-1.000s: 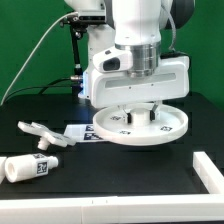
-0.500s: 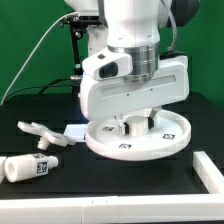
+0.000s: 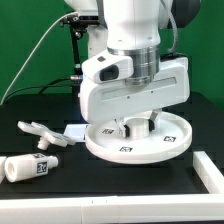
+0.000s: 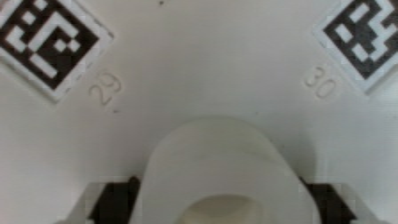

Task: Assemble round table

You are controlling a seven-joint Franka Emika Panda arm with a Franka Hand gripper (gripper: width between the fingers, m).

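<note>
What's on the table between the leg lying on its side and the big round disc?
Nothing. In the exterior view, only bare black table separates the leg from the disc.

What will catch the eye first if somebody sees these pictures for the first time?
The white arm fills the middle of the exterior view, its end effector down on the disc, seemingly clamped on the hub. Two black-and-white tags on the disc stand out in the wrist view. At the exterior view's left lie the leg and the foot piece, apart from the disc.
</note>
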